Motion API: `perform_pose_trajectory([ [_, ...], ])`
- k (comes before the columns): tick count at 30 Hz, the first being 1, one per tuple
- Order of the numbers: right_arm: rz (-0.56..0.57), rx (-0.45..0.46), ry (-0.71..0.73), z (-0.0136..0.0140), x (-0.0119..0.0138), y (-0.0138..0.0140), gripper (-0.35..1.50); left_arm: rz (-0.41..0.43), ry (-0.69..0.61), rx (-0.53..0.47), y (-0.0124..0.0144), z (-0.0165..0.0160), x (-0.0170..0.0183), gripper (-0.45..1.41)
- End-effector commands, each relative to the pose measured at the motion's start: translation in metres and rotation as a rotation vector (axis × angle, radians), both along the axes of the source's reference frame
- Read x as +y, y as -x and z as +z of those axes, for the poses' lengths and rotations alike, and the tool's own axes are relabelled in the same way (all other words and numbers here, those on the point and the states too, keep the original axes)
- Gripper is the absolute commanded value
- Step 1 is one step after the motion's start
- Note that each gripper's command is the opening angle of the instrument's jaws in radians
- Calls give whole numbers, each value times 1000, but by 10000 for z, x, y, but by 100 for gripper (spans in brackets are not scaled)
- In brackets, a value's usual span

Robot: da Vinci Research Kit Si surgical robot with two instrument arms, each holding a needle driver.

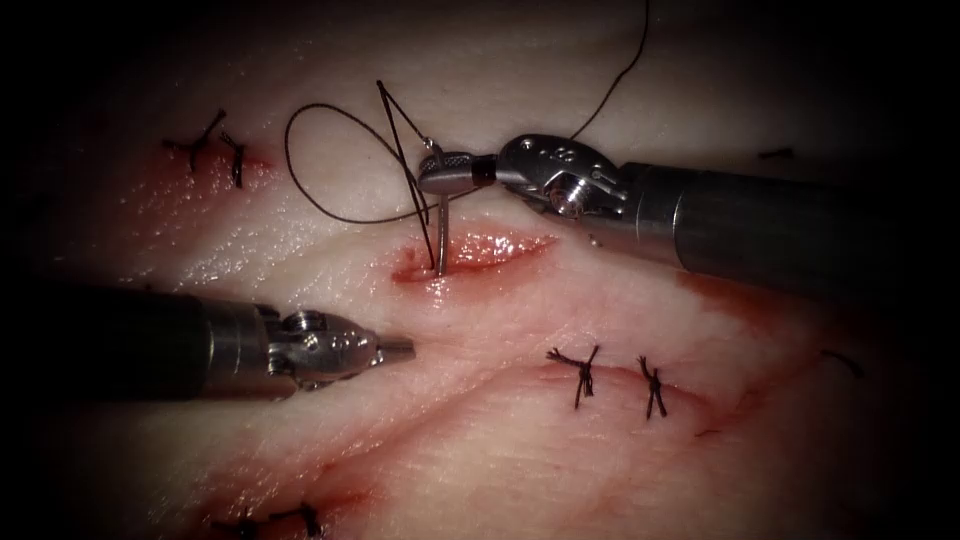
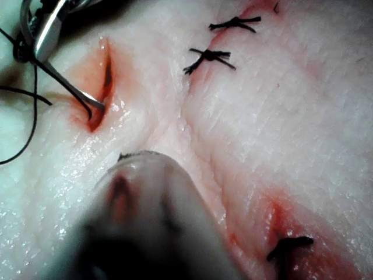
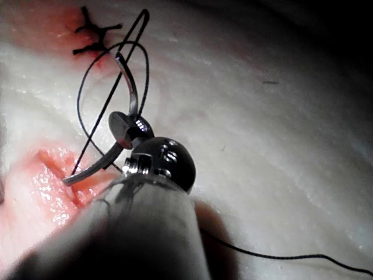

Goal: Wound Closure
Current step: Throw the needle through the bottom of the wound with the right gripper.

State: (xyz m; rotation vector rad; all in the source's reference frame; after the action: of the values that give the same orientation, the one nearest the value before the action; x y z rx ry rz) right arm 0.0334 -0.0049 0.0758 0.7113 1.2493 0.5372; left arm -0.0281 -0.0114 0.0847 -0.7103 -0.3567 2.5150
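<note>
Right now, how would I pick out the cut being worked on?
On the tissue, find the right tool holding the needle. The needle's tip meets the open cut there. Unlike its stitched neighbours, it is red, gaping and bears no knots.

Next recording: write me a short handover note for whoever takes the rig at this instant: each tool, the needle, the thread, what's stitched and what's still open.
Right tool: fingers shut on the needle around mid-curve; the tip sits at the left end of the open cut, touching the tissue.
Left tool: holds nothing, fingers shut, hovering below and left of the cut.
Thread: loops loosely on the tissue above the cut and trails up past the right tool.
Done: the neighbouring cuts carry tied stitches.
Left: this cut has no stitch yet.
</note>
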Motion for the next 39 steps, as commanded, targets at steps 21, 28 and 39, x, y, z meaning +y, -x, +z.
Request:
perform_pose_trajectory([
  [21, -31, -2, -348, -11, -18, -14, -35, 2, -3, 3, 6, 5, 1, -1],
  [28, -45, 20, -501, -18, -34, -16, -35, 4, -3, 2, 5, 5, 1, -1],
  [39, -114, 40, -640, -33, -65, -20, -35, 2, -8, 1, 2, 3, 2, 0],
])
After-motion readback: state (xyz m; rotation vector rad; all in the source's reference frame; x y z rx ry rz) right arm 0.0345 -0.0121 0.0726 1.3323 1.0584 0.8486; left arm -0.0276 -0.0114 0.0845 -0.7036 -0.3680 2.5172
